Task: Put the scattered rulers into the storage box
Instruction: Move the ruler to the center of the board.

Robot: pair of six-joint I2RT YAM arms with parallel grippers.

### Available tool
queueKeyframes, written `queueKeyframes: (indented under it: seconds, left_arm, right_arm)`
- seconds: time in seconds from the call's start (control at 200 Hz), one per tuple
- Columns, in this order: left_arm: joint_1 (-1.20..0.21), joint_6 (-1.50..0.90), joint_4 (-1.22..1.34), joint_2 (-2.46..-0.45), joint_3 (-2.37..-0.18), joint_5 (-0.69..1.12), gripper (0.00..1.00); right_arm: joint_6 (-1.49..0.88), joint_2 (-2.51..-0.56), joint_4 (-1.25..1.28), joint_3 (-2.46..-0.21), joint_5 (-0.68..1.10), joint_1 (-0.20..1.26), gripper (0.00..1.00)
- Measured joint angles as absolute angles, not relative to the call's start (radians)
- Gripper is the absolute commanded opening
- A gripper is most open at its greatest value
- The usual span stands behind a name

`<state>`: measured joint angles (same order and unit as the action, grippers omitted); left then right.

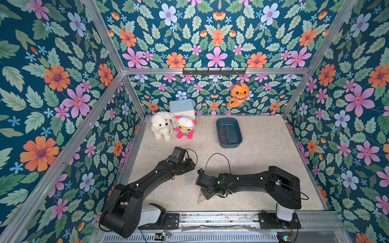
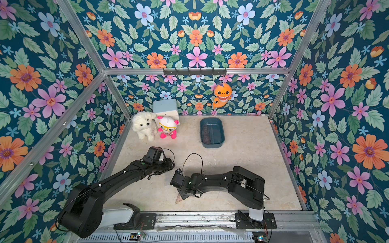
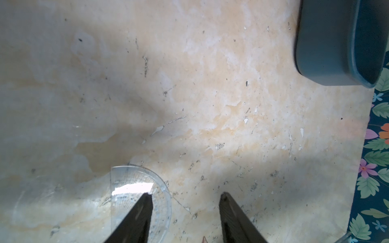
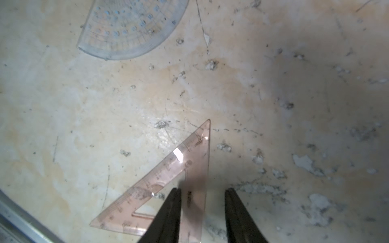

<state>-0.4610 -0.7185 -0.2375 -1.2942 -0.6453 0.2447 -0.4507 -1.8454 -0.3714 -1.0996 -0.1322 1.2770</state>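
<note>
Your stereo head: mounted high above near edge, pitched down and forward, takes in whole tabletop (image 1: pixel 263 168) up to back wall (image 1: pixel 210 92); both top views near-identical. Left wrist camera: low over tabletop, looks out past left end effector (image 3: pixel 185 194) toward storage box (image 3: pixel 328 42). Right wrist camera: lower, past right end effector (image 4: pixel 202 190). Both wrist views share protractor (image 3: pixel 134 181).

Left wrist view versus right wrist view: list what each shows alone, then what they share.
Left wrist only: a corner of the storage box, the floral wall, the open left gripper. Right wrist only: the body of the pink set square, lying flat with one edge between the fingers of the open right gripper; a metal rail. Both: the clear protractor and the worn table.
</note>
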Motion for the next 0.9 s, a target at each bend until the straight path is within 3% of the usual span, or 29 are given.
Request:
queueKeyframes:
  seconds: [0.315,0.9]
  left_arm:
    - [-0.458,-0.714,-0.239,-1.293,-0.648,0.255,0.57]
    - [-0.489,-0.734,-0.140,-1.318,-0.597,0.344,0.55]
  right_arm:
    - [-0.462,-1.861,-0.362,-1.099,-0.181,1.280,0.21]
    - [-0.514,-1.795,-0.231,-0.958,-0.288,1.086,0.14]
